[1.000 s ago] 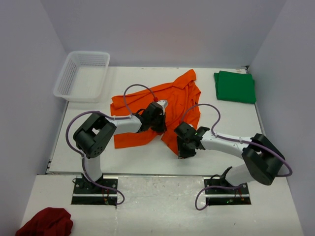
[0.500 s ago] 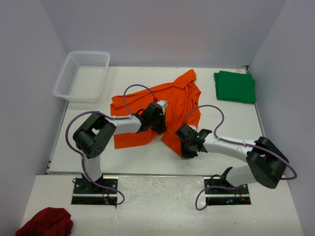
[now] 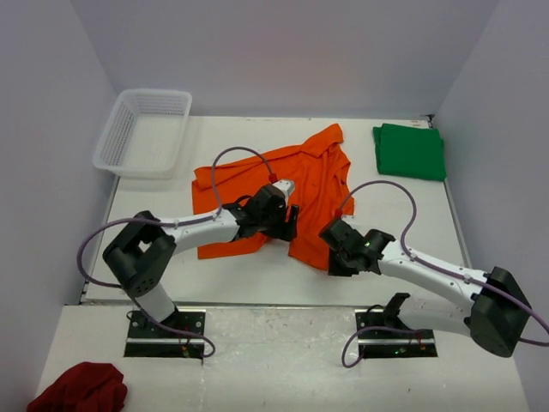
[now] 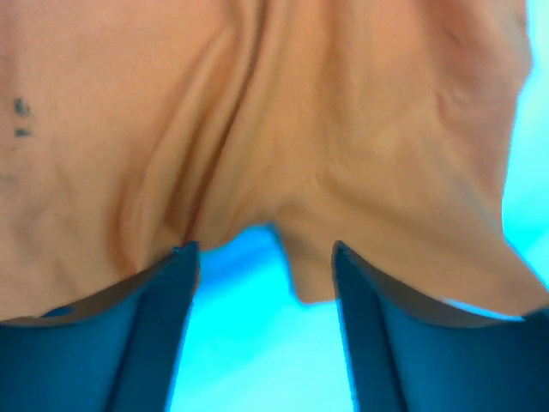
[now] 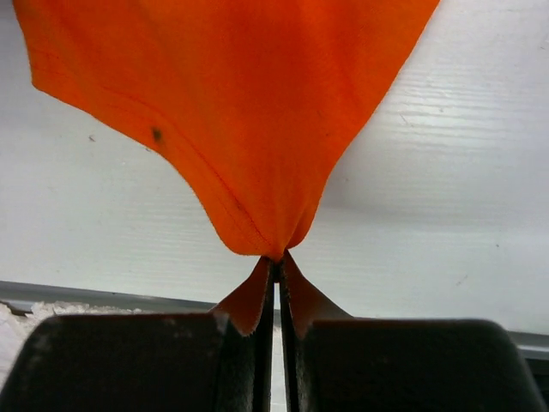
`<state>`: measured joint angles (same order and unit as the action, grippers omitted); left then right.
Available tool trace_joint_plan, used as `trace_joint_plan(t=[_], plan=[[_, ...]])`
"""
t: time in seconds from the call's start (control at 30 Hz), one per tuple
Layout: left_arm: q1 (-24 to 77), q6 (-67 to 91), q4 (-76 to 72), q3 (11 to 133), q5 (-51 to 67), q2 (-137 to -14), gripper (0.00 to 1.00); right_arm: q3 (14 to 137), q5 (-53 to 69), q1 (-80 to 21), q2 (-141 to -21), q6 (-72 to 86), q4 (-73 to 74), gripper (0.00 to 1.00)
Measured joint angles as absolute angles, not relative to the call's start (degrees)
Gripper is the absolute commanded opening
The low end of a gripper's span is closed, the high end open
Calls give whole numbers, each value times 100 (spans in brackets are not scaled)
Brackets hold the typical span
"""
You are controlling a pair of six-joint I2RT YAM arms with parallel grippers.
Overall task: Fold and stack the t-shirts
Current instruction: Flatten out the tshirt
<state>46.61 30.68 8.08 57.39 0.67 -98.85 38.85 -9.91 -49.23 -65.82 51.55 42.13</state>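
White table (image 3: 249, 283), pale lilac walls (image 3: 283, 51)

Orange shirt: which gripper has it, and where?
Right gripper pinches the orange shirt at its near edge, jaws shut on a fold of cloth. Left gripper is open, gripping nothing.

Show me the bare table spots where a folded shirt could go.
Bare: the far strip between basket and green shirt; the patch below the green shirt, right of the orange shirt, though a cable loops over it; the near strip before the left arm. Crowded: the centre, with orange shirt, left arm and right arm.
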Motion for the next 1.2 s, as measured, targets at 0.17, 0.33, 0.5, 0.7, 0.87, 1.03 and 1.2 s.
trace_joint_plan(t=[0.17,0.33,0.5,0.7,0.87,1.03,1.2], plan=[[4932,3094,1140,5454,-126,-8779,82,3944,-1203,-4950,-6182,5264,4670,0],[4956,3476,1863,5395,-851,-8073,70,4340,-1485,-4950,-6029,5308,5089,0],[4919,4331,2587,4956,-1590,-7926,28,4598,-1691,-4950,-6027,5301,5334,0],[4128,5183,3218,3850,-1918,-7675,41,4633,-1706,-4950,-5804,5231,5354,0],[3935,5690,3765,3673,-2228,-7150,49,4624,-1686,-4950,-5666,5109,5315,0],[3859,5929,3955,3673,-2364,-6989,51,4595,-1680,-4950,-5535,5017,5312,0],[3511,5942,3999,3601,-2346,-7030,50,4563,-1634,-4950,-5288,4976,5310,0]])
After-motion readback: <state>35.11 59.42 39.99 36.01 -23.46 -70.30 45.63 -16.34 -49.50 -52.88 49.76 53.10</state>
